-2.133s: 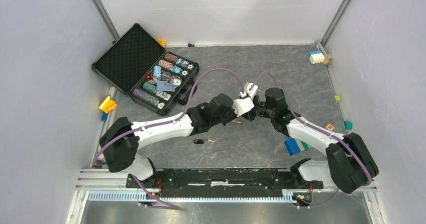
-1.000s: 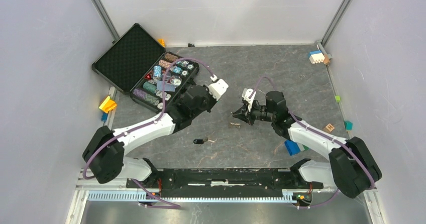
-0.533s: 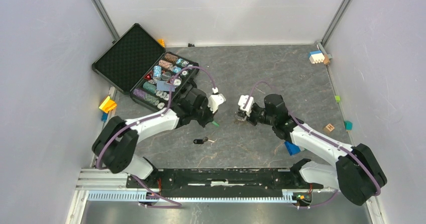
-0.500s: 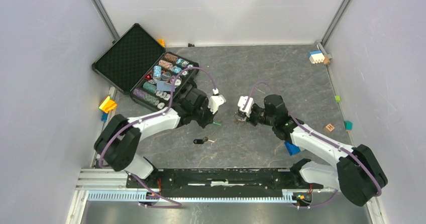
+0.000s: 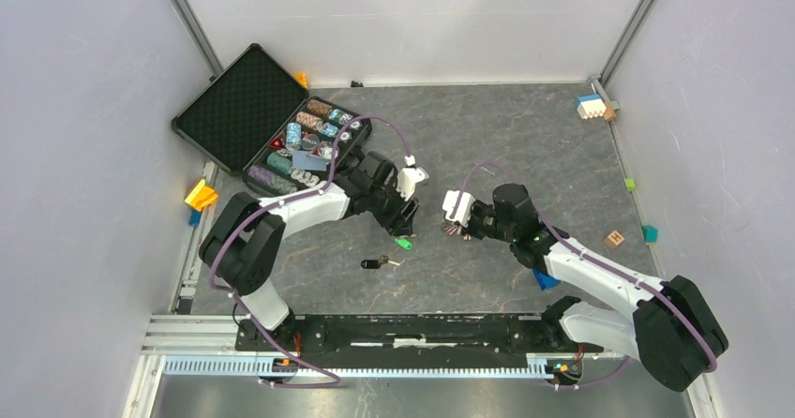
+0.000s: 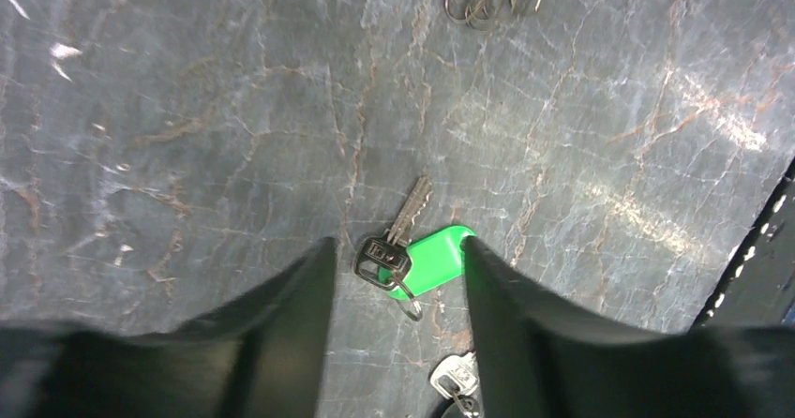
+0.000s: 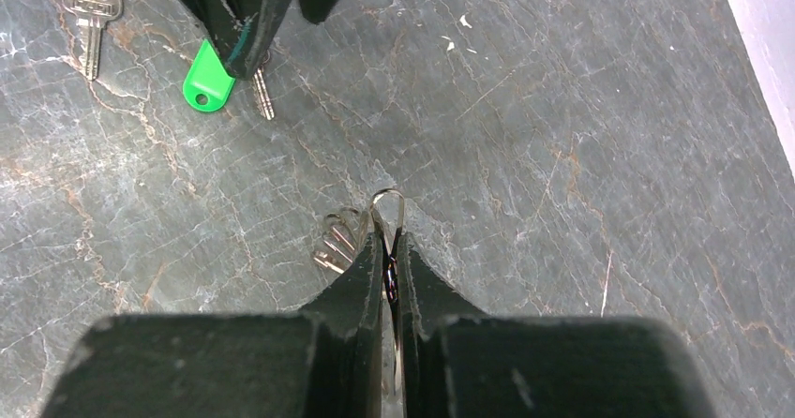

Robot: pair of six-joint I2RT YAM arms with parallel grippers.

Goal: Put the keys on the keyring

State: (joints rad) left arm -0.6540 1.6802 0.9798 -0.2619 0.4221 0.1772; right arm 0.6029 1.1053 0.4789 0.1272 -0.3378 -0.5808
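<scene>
The green-headed key (image 6: 433, 261) lies flat on the grey table, its silver blade (image 6: 411, 208) pointing away from my left wrist camera. My left gripper (image 6: 395, 249) stands open just above it, one finger on each side, holding nothing. In the top view the green key (image 5: 403, 243) sits below the left gripper (image 5: 406, 228). The black-headed key (image 5: 372, 264) lies loose, nearer the arms' bases. My right gripper (image 7: 389, 242) is shut on the thin silver keyring (image 7: 387, 201), from which several small wire clasps hang to the left.
An open black case (image 5: 302, 146) of poker chips stands at the back left. A blue block (image 5: 544, 276) lies under the right forearm. Small toy blocks (image 5: 592, 106) sit at the back right corner, and yellow ones (image 5: 200, 194) at the left wall.
My left gripper came down from near the case with the green key, set it on the table and opened. My right gripper, still holding the keyring, drifted slightly toward the bases.
</scene>
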